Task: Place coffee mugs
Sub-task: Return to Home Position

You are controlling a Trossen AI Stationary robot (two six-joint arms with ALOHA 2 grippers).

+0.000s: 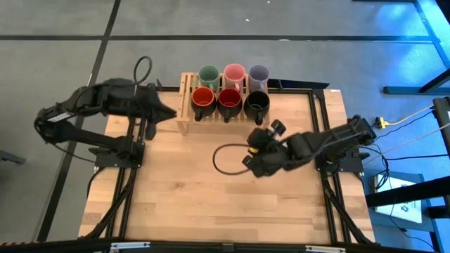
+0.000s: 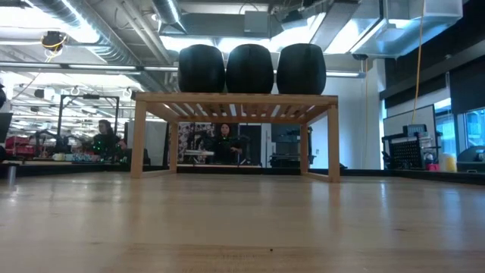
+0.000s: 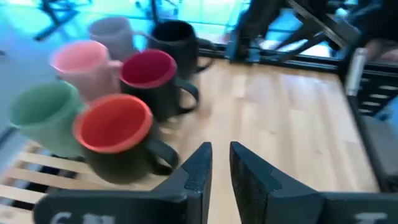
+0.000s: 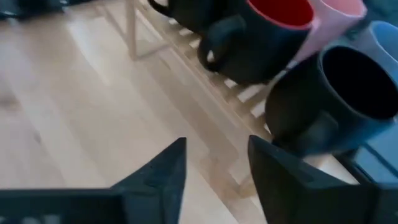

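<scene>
Six mugs stand upright on a slatted wooden rack [image 1: 184,105] at the table's far edge. Green [image 1: 208,74], pink [image 1: 234,73] and lavender [image 1: 259,73] make the far row. Orange-red [image 1: 202,98], dark red [image 1: 229,98] and black [image 1: 256,103] make the near row. My left gripper [image 1: 169,112] hovers just left of the rack, open by a narrow gap [image 3: 221,165], pointing at the orange-red mug [image 3: 115,127]. My right gripper [image 1: 274,128] is open [image 4: 217,168], just near of the black mug [image 4: 354,87]. Neither arm shows in the low view.
A black cable loop [image 1: 228,158] sticks out from the right arm's wrist, above the table. The low view shows the rack [image 2: 235,98] on its legs with three dark mugs [image 2: 250,68] on top. Bare wood [image 1: 211,204] stretches toward the near edge. People sit in the room beyond.
</scene>
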